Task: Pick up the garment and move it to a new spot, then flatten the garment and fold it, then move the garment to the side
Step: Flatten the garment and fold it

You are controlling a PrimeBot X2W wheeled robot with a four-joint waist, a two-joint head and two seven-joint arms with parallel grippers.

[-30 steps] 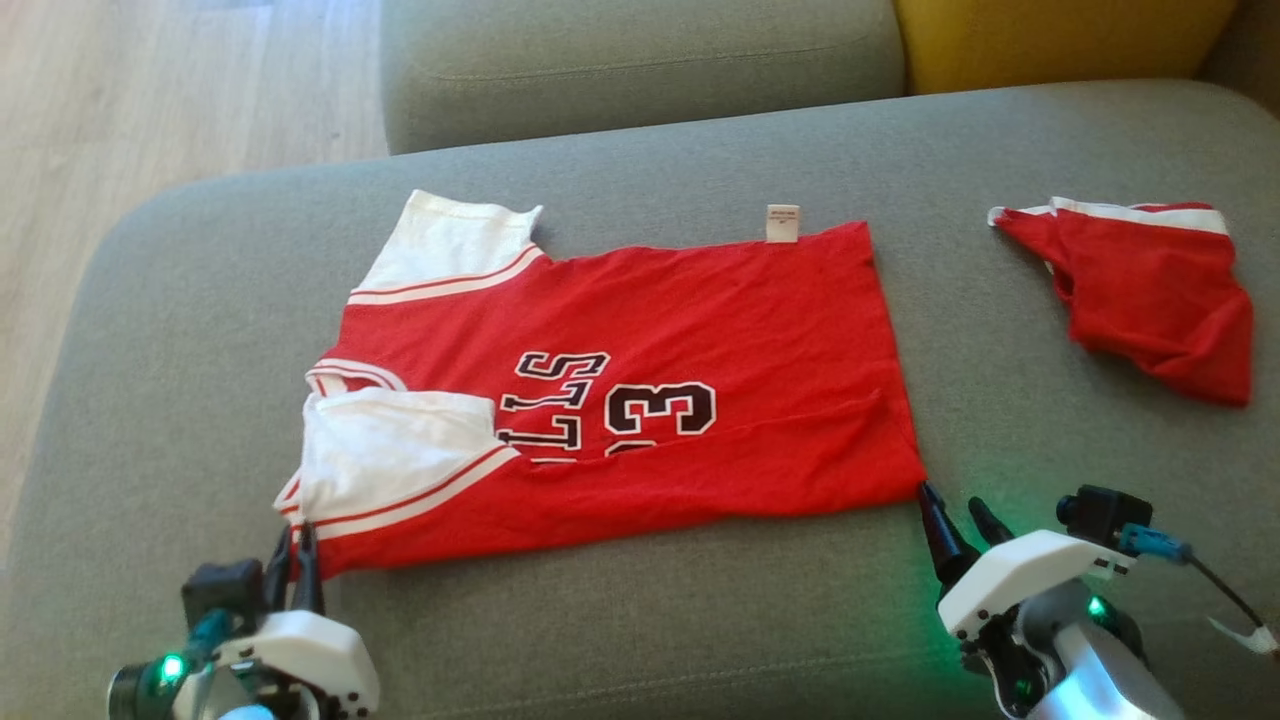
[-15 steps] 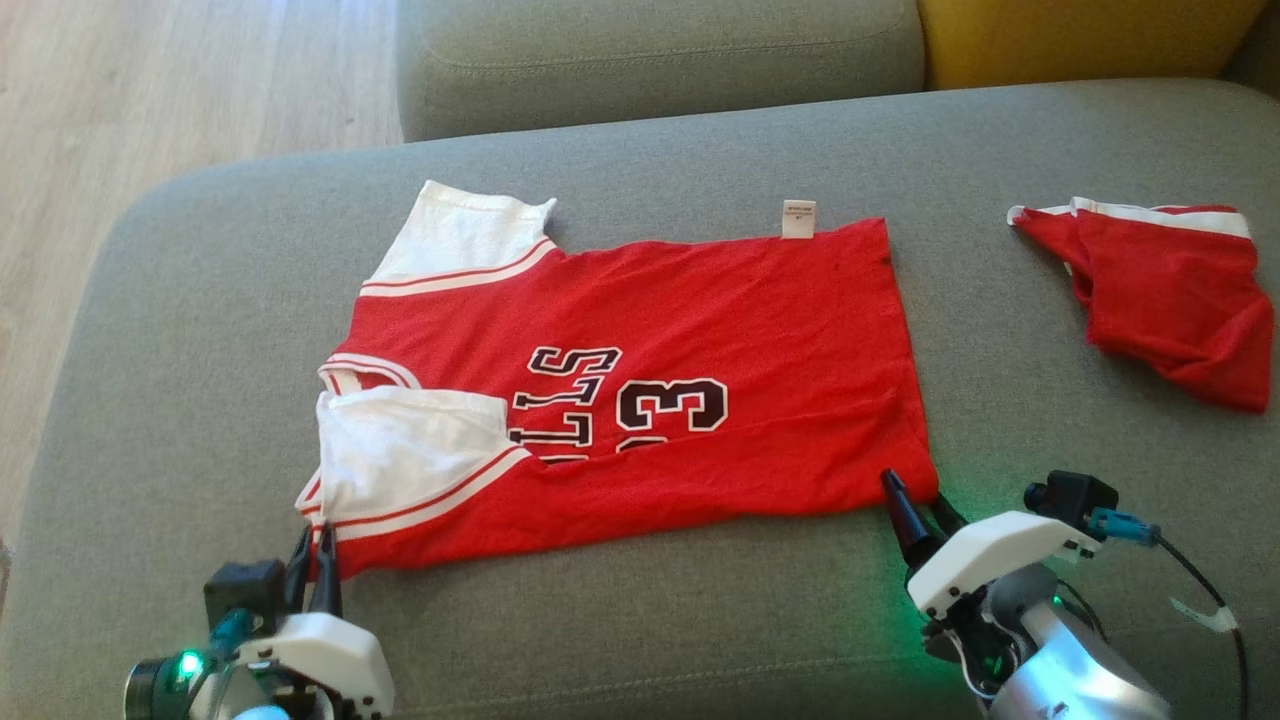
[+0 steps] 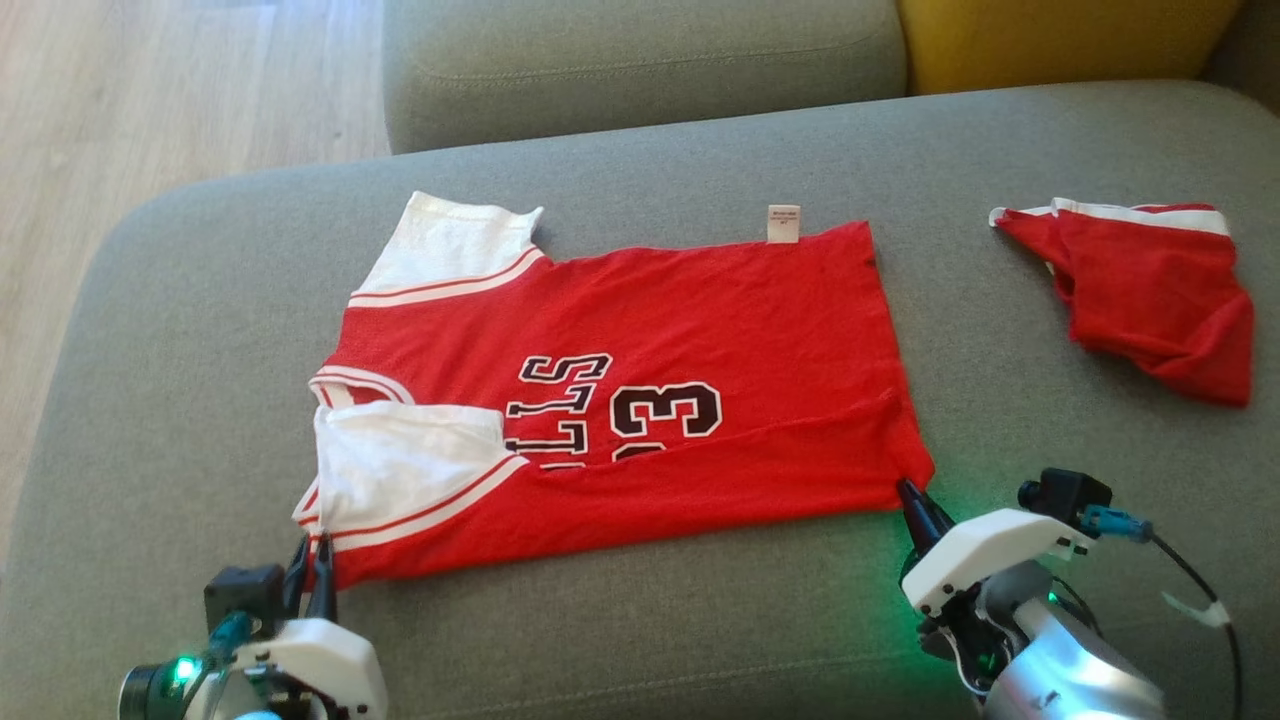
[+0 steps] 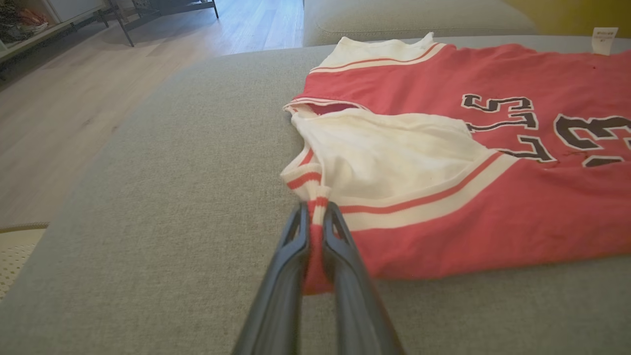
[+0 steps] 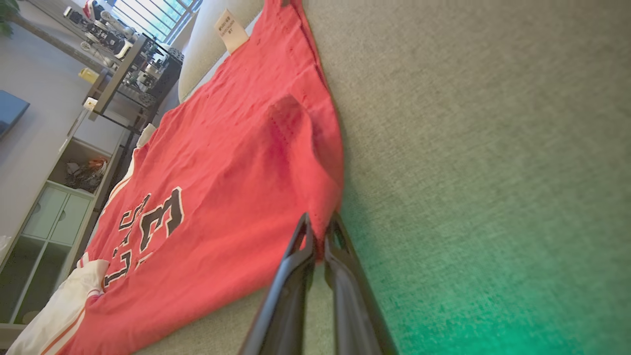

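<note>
Left end effector (image 4: 315, 219): closed, pinching striped shoulder edge by near white sleeve (image 4: 394, 153); red-white fabric squeezed between fingers.
Right end effector (image 5: 319, 224): closed on near hem corner of jersey (image 3: 640, 400); cloth puckers just beyond tips.
Jersey flat on sofa seat (image 3: 650, 630), long axis left-right across head view, collar end left, hem right, spanning between both grips.
Both grips on near edge, one arm per corner; rest of jersey lies away from robot.
Likely next: open both grippers, release near edge.
Second red piece (image 3: 1150, 290) well apart, right.
</note>
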